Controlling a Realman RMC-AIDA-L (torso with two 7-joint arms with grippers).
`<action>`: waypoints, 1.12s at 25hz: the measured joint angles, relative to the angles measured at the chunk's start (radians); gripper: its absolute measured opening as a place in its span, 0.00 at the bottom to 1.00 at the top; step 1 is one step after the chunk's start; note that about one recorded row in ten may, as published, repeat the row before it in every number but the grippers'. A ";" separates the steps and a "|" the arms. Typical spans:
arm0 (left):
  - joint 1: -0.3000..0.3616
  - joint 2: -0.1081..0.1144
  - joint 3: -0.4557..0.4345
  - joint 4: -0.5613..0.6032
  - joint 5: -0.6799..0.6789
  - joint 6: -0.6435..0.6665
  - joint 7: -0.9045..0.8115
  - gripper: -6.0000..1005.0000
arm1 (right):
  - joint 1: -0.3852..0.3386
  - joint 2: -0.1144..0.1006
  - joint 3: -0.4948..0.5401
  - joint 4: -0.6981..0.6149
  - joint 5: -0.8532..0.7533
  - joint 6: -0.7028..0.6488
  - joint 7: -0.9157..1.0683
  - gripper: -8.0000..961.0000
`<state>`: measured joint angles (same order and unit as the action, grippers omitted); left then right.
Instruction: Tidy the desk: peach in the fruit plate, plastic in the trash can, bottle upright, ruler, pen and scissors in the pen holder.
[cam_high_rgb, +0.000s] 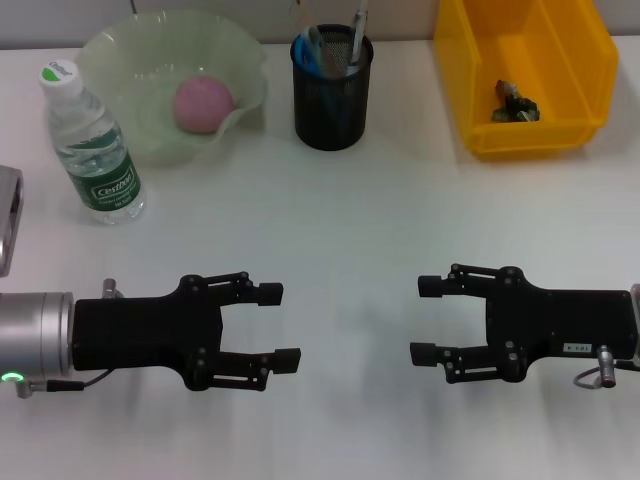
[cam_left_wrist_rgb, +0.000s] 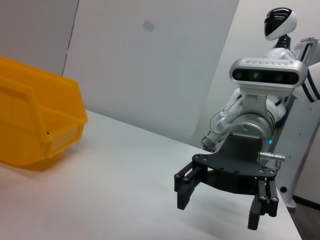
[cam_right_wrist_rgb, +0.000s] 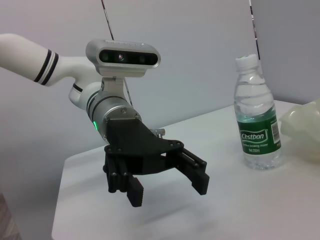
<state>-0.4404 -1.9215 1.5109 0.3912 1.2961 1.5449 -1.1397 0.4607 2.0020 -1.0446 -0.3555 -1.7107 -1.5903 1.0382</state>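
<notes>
The white desk (cam_high_rgb: 340, 230) has four things standing on it along the far side: a water bottle (cam_high_rgb: 92, 145) upright at the left, a pale green fruit plate (cam_high_rgb: 135, 75) beside it, a black pen holder (cam_high_rgb: 332, 100) in the middle, and a yellow trash can (cam_high_rgb: 575, 75) at the right.

The brand "Cestbon" was printed in white letters on the green label (cam_right_wrist_rgb: 258, 137) of the bottle (cam_right_wrist_rgb: 256, 112) in the right wrist view. In the head view the same word was read on the label (cam_high_rgb: 108, 186), with the bottle (cam_high_rgb: 92, 145) standing at about 10 o'clock on the desk (cam_high_rgb: 340, 250). Green lettering was carried on the white cap (cam_high_rgb: 59, 72) but was too small to be read. No other text was legible.
</notes>
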 joint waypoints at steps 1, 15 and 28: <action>0.000 0.000 0.000 0.000 0.000 0.000 0.000 0.84 | 0.000 0.000 0.000 0.000 0.000 0.001 0.000 0.86; -0.002 -0.004 0.000 0.000 0.000 -0.008 0.000 0.84 | 0.005 0.001 0.003 -0.005 0.000 0.006 -0.007 0.86; -0.003 -0.004 0.000 0.000 0.000 -0.008 0.003 0.84 | 0.007 0.006 0.003 -0.005 0.000 0.007 -0.007 0.86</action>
<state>-0.4433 -1.9251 1.5110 0.3912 1.2962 1.5374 -1.1366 0.4679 2.0077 -1.0415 -0.3604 -1.7103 -1.5829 1.0312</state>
